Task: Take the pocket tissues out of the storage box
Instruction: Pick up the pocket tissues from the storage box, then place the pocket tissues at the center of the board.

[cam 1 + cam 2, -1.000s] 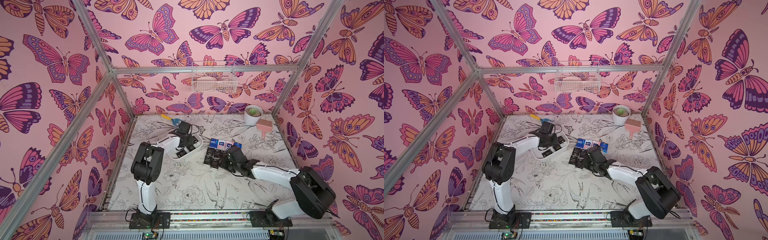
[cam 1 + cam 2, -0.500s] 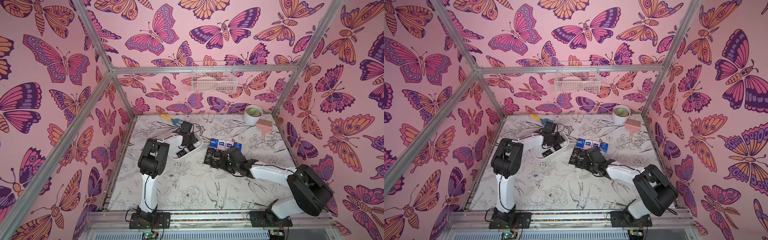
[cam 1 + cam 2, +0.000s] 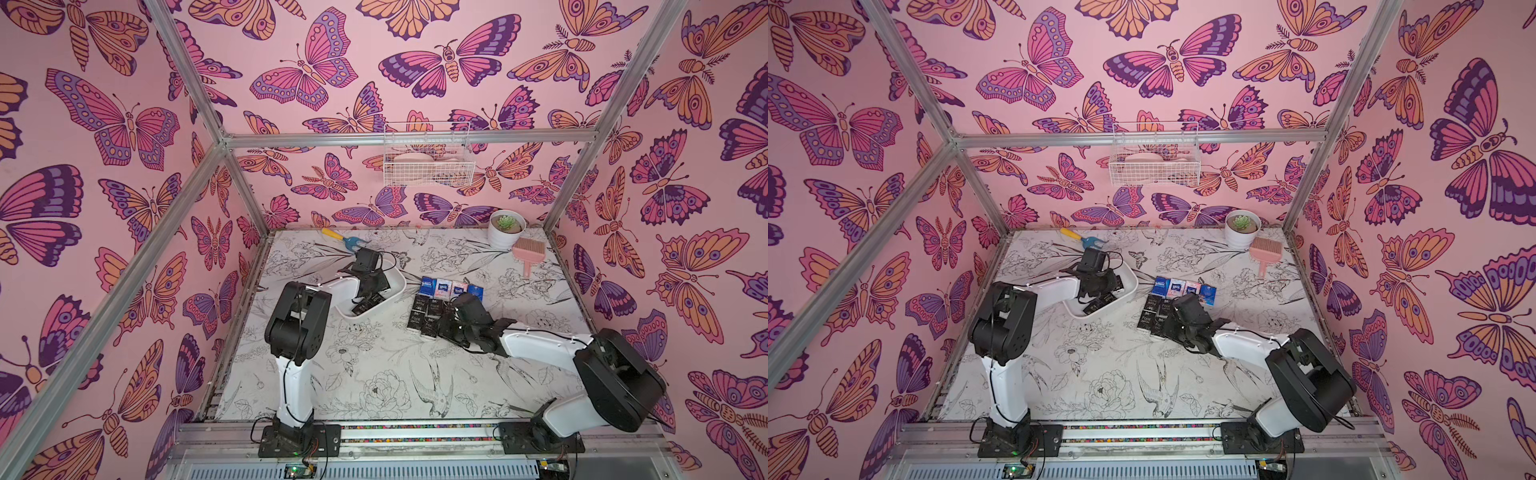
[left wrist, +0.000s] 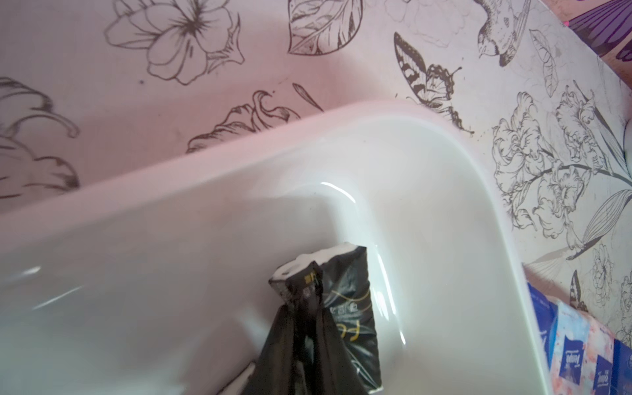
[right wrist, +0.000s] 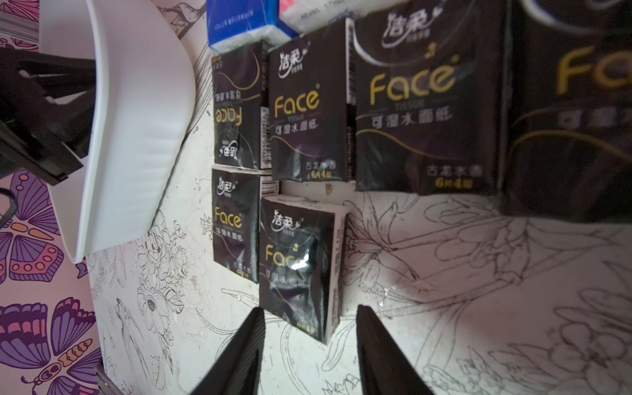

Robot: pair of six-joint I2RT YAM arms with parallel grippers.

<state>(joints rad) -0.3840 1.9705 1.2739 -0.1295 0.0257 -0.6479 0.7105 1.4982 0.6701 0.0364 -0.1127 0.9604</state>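
Two high stereo eyes, two wrist close-ups, one tabletop.
Both top views look down from above the front rail (image 3: 415, 432) toward the back wall (image 3: 332, 199), covering the whole table (image 3: 374, 374). The left wrist camera hangs close inside the storage box (image 4: 410, 171), a black packet (image 4: 352, 301) at lower centre. The right wrist camera skims low over the pocket tissues (image 5: 297, 113), sharing the storage box and blue packets (image 5: 239, 24).

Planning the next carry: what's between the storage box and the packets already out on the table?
Nothing, just a bare strip of printed table between the storage box and the laid-out packets; the right wrist view shows it.
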